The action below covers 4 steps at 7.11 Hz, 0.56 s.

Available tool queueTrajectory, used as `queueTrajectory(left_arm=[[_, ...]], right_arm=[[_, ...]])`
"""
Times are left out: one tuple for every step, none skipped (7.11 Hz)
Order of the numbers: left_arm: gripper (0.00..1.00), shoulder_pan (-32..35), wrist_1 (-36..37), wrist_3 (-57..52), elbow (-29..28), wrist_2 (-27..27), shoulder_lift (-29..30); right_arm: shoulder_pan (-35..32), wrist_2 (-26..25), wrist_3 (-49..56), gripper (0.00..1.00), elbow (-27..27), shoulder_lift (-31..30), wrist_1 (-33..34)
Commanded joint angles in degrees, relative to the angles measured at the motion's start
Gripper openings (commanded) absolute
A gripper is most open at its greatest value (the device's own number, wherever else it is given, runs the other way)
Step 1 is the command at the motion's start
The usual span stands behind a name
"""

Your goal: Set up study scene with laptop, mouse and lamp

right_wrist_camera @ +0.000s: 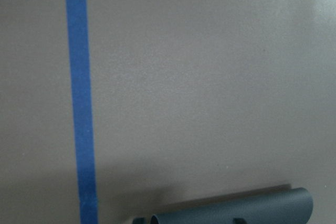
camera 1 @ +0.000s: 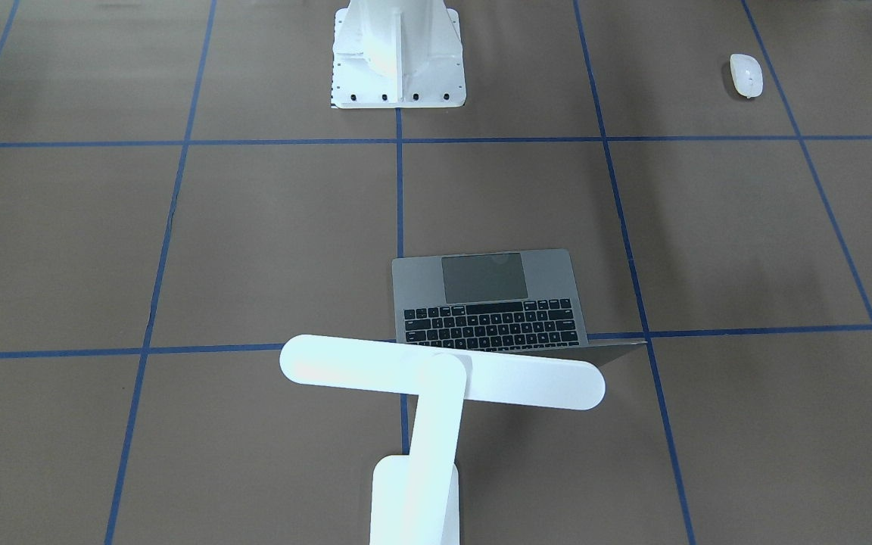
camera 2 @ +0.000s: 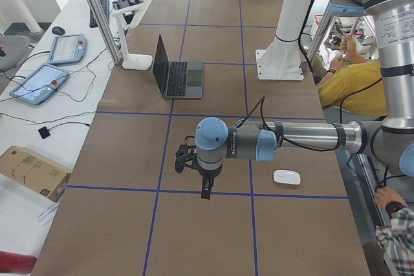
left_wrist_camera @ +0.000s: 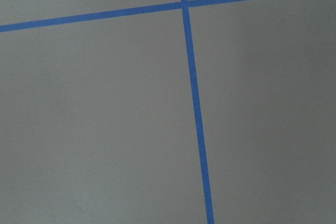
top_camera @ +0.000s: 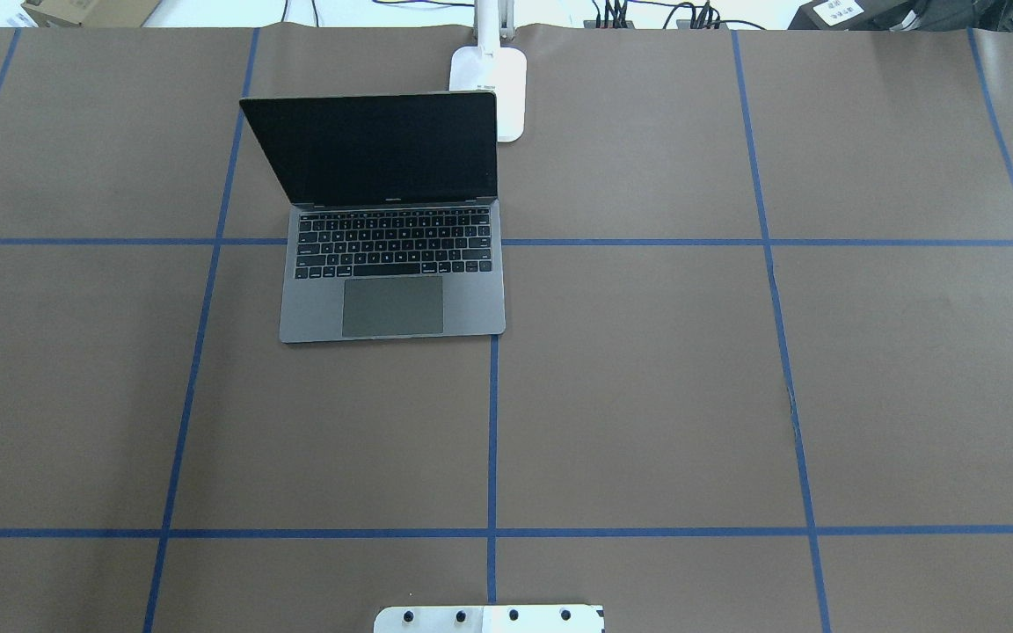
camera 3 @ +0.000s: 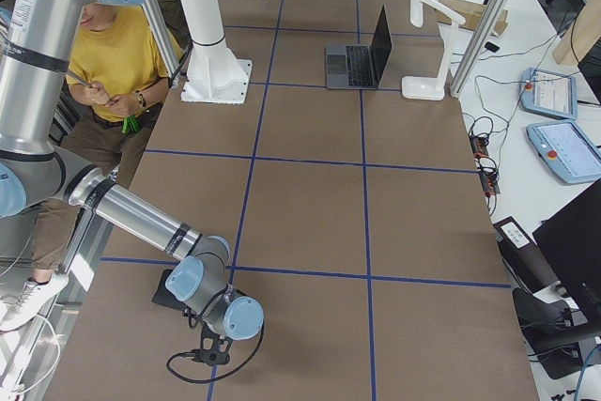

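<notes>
The left gripper [camera 2: 205, 191] hangs from the near arm in the left side view, pointing down above the desk [camera 2: 213, 237], close to a line of blue tape [camera 2: 162, 191]. Only that side view shows it, so I cannot tell whether it is released or clenched. Its wrist camera shows only bare brown desk and a crossing of tape lines.

The mouse [camera 2: 286, 177] lies flat on the desk near this gripper, on the robot's side of it and apart from it. The laptop [camera 2: 178, 77] sits well beyond the gripper along the desk, with its lid raised, its screen dark and its keys facing the robot. Just behind the screen stands the lamp [camera 2: 132, 30], with its base on the desk near the far edge. The white pedestal [camera 2: 279, 63] stands across from the laptop on the robot's side.

The right gripper [camera 3: 214, 354] is low over the desk at the opposite end, seen in both side views. It is partly open. A black pad [camera 3: 165, 296] lies just beside its wrist.

A cardboard box [camera 2: 31, 171] lies off the desk, on the side table, and its contents do not show.
</notes>
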<state>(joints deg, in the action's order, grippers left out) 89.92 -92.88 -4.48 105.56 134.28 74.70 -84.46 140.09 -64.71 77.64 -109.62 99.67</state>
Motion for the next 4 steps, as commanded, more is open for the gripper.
queueTrajectory(left_arm=[[1.00, 0.08, -0.02, 0.00, 0.00, -0.07, 0.00], [1.00, 0.08, -0.02, 0.00, 0.00, 0.02, 0.00], [1.00, 0.08, 0.07, 0.00, 0.00, -0.07, -0.08], [1.00, 0.17, -0.02, 0.00, 0.09, 0.02, -0.08]], right_arm=[[0.44, 0.01, 1.16, 0.63, -0.29, -0.59, 0.00], [0.61, 0.01, 1.94, 0.60, -0.47, -0.60, 0.00], [0.88, -0.08, 2.74, 0.55, -0.65, -0.60, 0.00], [1.05, 0.01, 2.74, 0.55, -0.82, -0.60, 0.09]])
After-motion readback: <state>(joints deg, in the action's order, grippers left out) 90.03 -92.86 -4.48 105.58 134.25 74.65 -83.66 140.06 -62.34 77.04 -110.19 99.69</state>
